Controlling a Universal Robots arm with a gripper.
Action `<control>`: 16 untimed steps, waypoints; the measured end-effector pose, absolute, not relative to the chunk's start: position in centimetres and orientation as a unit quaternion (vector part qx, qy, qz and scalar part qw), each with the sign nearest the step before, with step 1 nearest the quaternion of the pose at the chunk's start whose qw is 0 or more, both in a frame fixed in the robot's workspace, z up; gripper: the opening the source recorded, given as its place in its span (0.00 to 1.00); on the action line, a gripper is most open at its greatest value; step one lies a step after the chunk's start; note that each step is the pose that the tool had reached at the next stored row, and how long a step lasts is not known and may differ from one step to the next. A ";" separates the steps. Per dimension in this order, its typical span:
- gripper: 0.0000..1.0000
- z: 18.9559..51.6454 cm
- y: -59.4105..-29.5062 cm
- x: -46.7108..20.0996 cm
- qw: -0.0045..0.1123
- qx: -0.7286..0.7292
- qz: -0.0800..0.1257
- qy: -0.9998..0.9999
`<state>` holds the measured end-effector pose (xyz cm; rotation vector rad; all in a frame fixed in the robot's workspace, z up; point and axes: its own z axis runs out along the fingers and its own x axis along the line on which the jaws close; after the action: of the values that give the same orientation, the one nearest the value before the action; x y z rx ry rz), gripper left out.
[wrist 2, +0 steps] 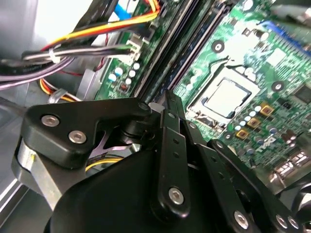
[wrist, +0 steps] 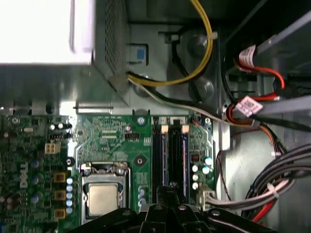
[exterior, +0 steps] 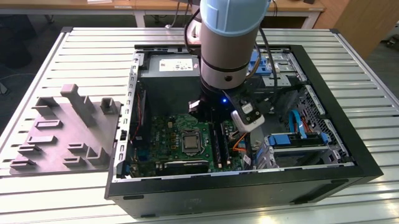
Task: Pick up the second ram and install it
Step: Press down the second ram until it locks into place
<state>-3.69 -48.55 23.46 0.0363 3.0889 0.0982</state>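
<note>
Gripper [wrist: 171,186] fingers are seen drawn close together, with no gap left between them and nothing visibly clamped. The tips are poised low over the memory slots [wrist: 173,145] of the green motherboard [wrist: 114,138], just beside the silver processor [wrist: 103,199]. In the exterior view the arm [exterior: 227,42] is reached down into the open computer case [exterior: 349,154], between the grey power supply [exterior: 168,67] and the drive bays. Two blue sticks are shown standing on edge in neighbouring slots, their white end latches [wrist: 185,128] turned up against them. The second ram [wrist: 183,155] is taken to be the stick nearer the cable bundle [wrist: 272,189], though which of the two was placed last cannot be settled from these views. The step in hand is judged to be the seating: the stick is already lodged in its slot and the closed fingertips are held over its upper edge, as for pressing. The task is judged nearly done. Any further push calls for force straight down along the slot line, applied evenly so that both latches are engaged, and the orange and yellow wires [wrist 2: 121,26] just beside the slots must be kept clear.
</note>
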 end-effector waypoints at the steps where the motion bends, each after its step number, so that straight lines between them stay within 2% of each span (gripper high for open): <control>1: 0.10 23.5 -48.7 -3.7 0.025 0.012 0.032 0.999; 16: 0.10 23.5 -50.9 -3.7 0.025 0.012 0.032 0.999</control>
<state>-3.69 -50.90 23.46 0.0363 3.0889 0.0986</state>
